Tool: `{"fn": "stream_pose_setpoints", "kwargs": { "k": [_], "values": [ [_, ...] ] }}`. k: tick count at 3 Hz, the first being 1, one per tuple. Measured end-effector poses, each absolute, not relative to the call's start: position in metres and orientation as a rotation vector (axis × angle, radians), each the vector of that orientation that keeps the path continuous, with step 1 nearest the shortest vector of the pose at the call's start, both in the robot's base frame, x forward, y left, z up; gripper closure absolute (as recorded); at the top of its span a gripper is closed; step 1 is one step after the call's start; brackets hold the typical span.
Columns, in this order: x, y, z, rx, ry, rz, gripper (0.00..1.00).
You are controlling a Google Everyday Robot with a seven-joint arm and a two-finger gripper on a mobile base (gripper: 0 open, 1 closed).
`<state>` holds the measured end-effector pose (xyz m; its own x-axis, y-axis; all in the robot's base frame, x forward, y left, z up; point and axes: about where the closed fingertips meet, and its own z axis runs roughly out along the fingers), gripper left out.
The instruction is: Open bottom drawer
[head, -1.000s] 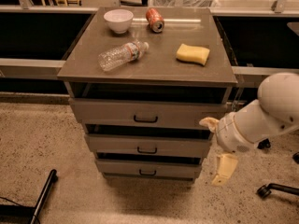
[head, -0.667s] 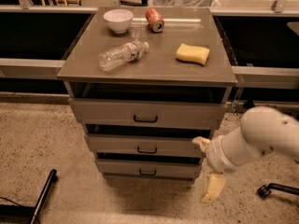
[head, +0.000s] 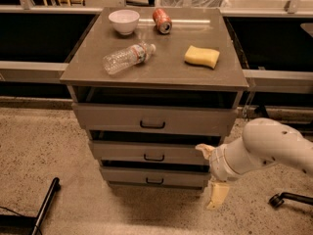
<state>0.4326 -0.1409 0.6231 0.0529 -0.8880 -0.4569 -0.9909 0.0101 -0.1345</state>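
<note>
Hand (head: 211, 173) spread beside bottom drawer (head: 131, 176), pointing mostly downward

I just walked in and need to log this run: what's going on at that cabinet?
A white robot arm reaches in from the right. Its gripper sits low by the grey-brown cabinet's front right corner, jaws apart, holding nothing. It is not touching the bottom drawer or its small black bar handle. On the cabinet top lie a white bowl, a red can, a clear plastic bottle and a yellow sponge, none being handled.
</note>
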Motion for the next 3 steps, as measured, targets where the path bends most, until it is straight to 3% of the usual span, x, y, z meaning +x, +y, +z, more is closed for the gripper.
{"fn": "stream_pose_setpoints", "kwargs": {
  "k": [2, 3],
  "values": [
    [0.439, -0.121, 0.499, -1.899, 1.909, 0.297, 0.00],
    [0.456, -0.118, 0.483, -1.856, 1.852, 0.213, 0.00]
  ]
}}
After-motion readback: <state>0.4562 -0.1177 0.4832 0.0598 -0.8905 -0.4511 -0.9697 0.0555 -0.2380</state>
